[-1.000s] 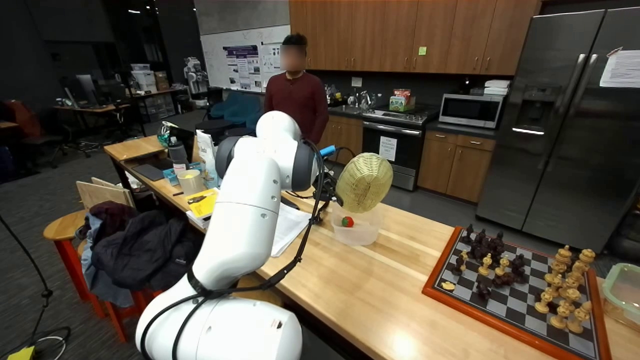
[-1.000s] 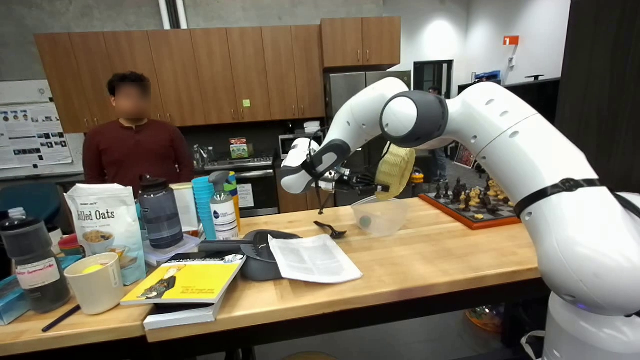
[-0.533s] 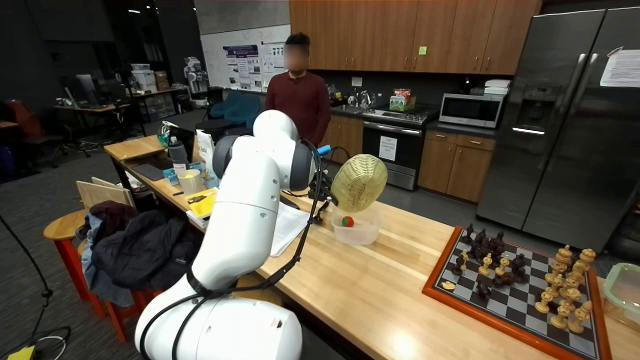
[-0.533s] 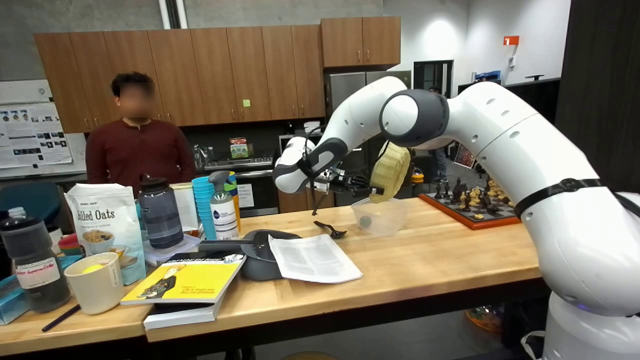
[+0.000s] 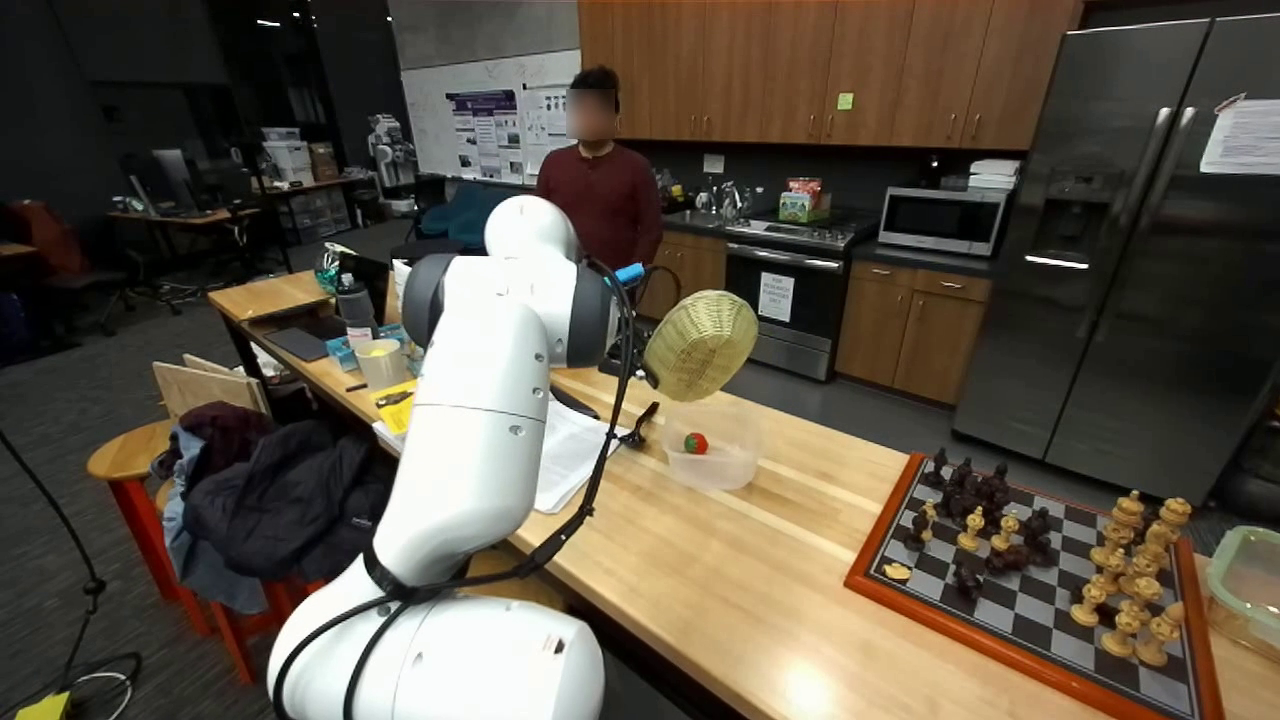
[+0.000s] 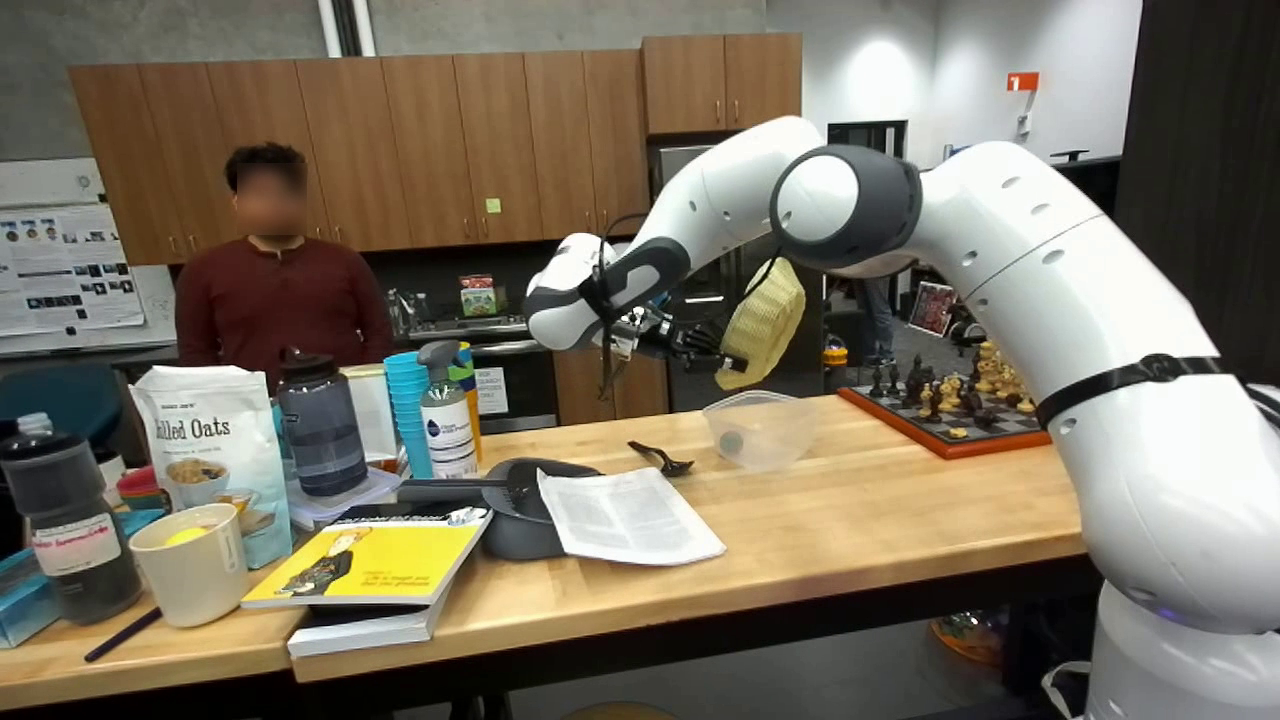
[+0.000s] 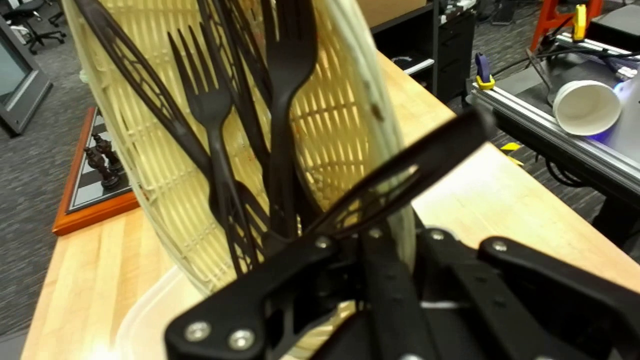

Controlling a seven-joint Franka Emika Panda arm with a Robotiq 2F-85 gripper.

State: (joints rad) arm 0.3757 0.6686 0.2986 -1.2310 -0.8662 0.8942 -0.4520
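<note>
Wicker basket (image 6: 768,322) is pinched at its rim by your gripper (image 6: 735,363) and tilted above the bench (image 6: 880,490). Rotate slowly and evenly: the dark forks (image 7: 212,102) inside look free to slide. Mind the plastic tub (image 6: 765,435) below the gripper. Rim contact is obscured by the gripper itself; the basket's far end is cut off in the wrist view.

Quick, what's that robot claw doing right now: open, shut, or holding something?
Claw: closed, holding the woven basket by its rim.
</note>
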